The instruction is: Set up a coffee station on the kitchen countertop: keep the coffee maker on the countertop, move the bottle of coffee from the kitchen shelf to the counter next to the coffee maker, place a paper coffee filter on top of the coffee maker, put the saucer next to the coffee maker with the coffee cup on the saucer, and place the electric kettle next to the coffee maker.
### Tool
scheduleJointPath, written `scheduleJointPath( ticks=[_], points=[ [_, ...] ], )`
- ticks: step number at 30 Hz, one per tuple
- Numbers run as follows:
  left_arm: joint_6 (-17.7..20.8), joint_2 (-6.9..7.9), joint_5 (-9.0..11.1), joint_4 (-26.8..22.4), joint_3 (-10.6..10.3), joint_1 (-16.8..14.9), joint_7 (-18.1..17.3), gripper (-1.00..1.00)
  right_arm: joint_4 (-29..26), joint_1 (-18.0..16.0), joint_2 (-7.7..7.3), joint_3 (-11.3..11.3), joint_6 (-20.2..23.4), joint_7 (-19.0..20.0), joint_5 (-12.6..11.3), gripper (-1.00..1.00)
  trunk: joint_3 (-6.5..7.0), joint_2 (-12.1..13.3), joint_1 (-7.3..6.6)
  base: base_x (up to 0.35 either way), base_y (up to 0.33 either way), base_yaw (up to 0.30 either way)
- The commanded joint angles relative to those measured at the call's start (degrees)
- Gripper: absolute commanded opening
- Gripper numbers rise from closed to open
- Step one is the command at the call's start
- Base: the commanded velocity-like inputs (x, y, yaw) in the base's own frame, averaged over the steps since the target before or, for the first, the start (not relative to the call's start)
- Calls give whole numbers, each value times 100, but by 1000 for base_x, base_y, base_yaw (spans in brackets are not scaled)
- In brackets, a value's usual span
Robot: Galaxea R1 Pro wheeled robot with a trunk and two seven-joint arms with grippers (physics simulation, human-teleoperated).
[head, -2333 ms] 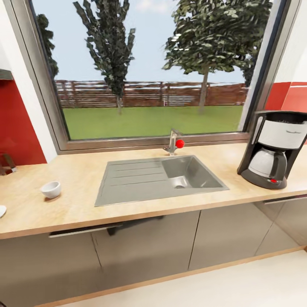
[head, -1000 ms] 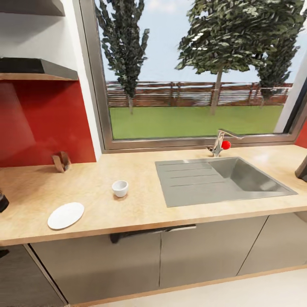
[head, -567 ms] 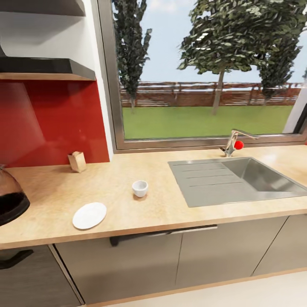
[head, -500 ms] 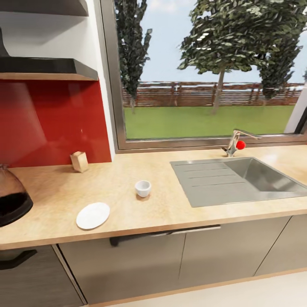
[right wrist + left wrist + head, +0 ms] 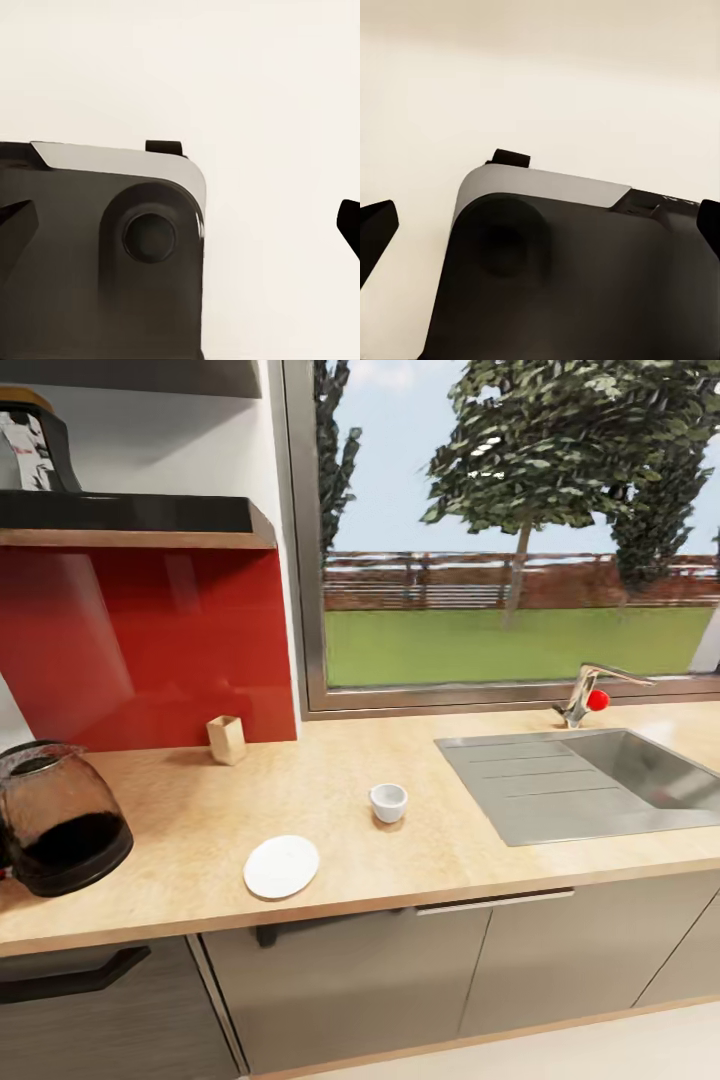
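Between the earlier frames and the current one, the head camera panned left, so the whole scene shifted rightward in view: the coffee maker left the picture, and the electric kettle [image 5: 62, 817] and the kitchen shelf [image 5: 130, 512] came in at the left. In the head view, the window [image 5: 510, 530] occupied the upper right, with a red backsplash [image 5: 150, 645] to its left below the shelf. The countertop [image 5: 330, 810] ran across the full width, with the grey sink [image 5: 590, 780] set into it at the right and a tap with a red knob [image 5: 590, 698] behind the sink. The kettle stood upright on the counter at the far left. The bottle of coffee [image 5: 35, 445] stood on the shelf at the upper left corner, partly cut off by the frame edge. The saucer [image 5: 281, 866] lay flat near the counter's front edge, and the coffee cup [image 5: 388, 801] stood upright apart from it, toward the sink. A small tan box [image 5: 227, 739] stood against the backsplash. The left gripper [image 5: 540, 232] and the right gripper [image 5: 180, 225] each showed fingertips spread wide apart, holding nothing, above a dark part of the robot's body and a pale floor.
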Motion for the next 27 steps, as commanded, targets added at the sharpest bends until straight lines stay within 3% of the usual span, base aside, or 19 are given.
scheduleJointPath(
  ticks=[1, 27],
  points=[
    [-7, 0, 38, -9, -19, 2, -2, 100, 5, -3, 1, -3, -15, -31, 44, 100, -5, -3, 0, 0, 338, 0],
    [-9, 0, 28, -3, -21, 2, -2, 100, 5, -3, 6, -3, -16, -32, 37, 100, -5, -3, 0, -9, 338, 0]
  ],
)
